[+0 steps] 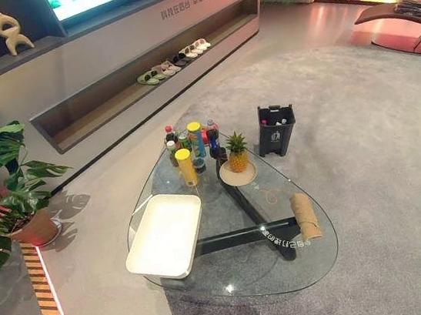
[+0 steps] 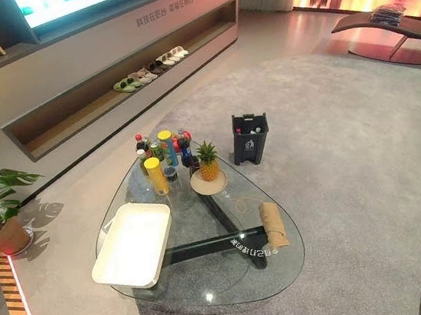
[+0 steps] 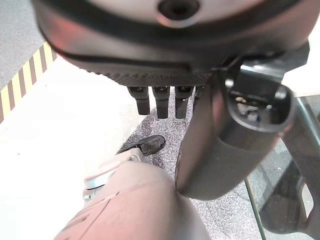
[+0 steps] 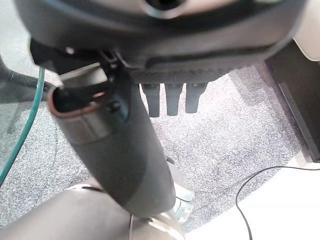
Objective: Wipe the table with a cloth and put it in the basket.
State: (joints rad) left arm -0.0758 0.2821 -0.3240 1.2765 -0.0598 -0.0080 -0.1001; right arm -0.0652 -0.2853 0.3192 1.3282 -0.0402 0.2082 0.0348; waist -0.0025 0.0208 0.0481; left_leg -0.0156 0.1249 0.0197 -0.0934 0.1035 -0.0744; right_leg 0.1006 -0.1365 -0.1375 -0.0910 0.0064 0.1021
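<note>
Cloth point(image 1: 306, 216) rolled at the tabletop's point(image 1: 241, 274) right edge, white basket point(image 1: 165, 236) at its left edge. Both hands point(image 3: 165, 102) point(image 4: 170, 102) empty, fingers relaxed and straight.

A showroom-like living room.
A glass coffee table point(image 1: 287, 264) stands on a grey carpet point(image 1: 359, 107), below a wall unit with a long low shelf point(image 1: 111, 108) of slippers point(image 1: 174, 61) (several pairs in a row), a potted plant point(image 1: 2, 193) and a lounge bench point(image 1: 402, 19).
</note>
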